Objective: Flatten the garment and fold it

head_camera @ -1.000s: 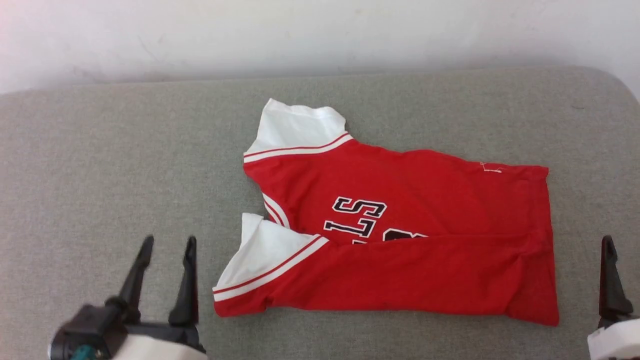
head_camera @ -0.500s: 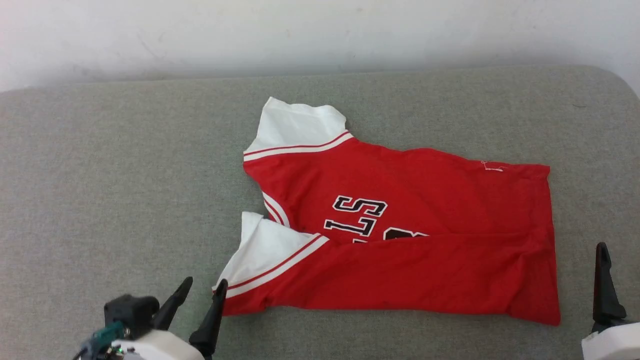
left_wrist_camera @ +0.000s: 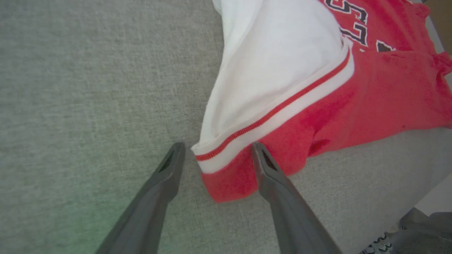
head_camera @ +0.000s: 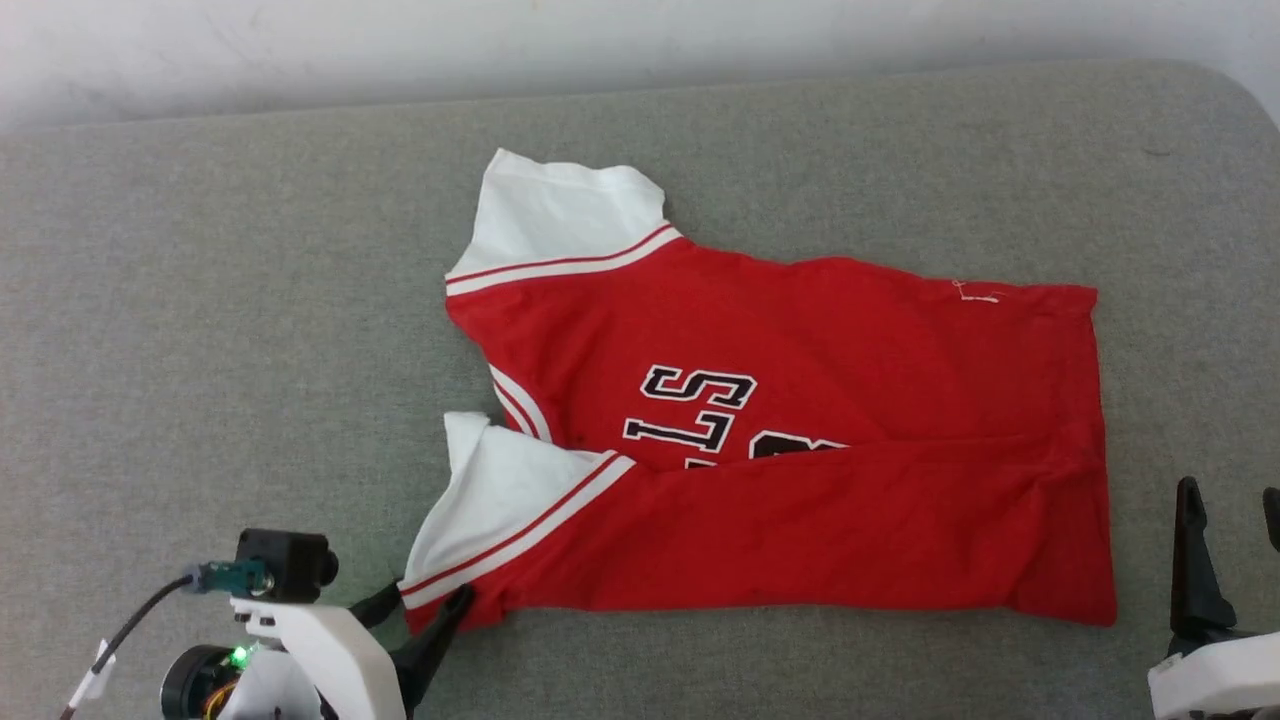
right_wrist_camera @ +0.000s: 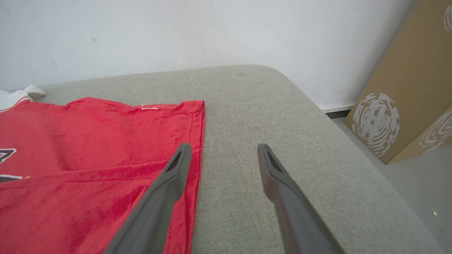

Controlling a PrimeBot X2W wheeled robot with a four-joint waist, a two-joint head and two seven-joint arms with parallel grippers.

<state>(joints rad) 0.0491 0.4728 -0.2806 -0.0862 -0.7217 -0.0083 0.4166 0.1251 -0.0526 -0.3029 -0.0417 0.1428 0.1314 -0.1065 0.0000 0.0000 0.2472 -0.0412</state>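
Two grippers are seen spread wide and empty. The garment is laid across the middle of the head frame on a grey cushion, sleeves at the left, hem at the right, its lower edge folded up over the lettering. Its lower-left corner is straddled by the left gripper, at the frame's lower left, without being clamped. The right gripper is held at the lower right, just beside the hem.

The garment hides half its lettering under its own fold; lower right, the frame edge cuts off the right gripper
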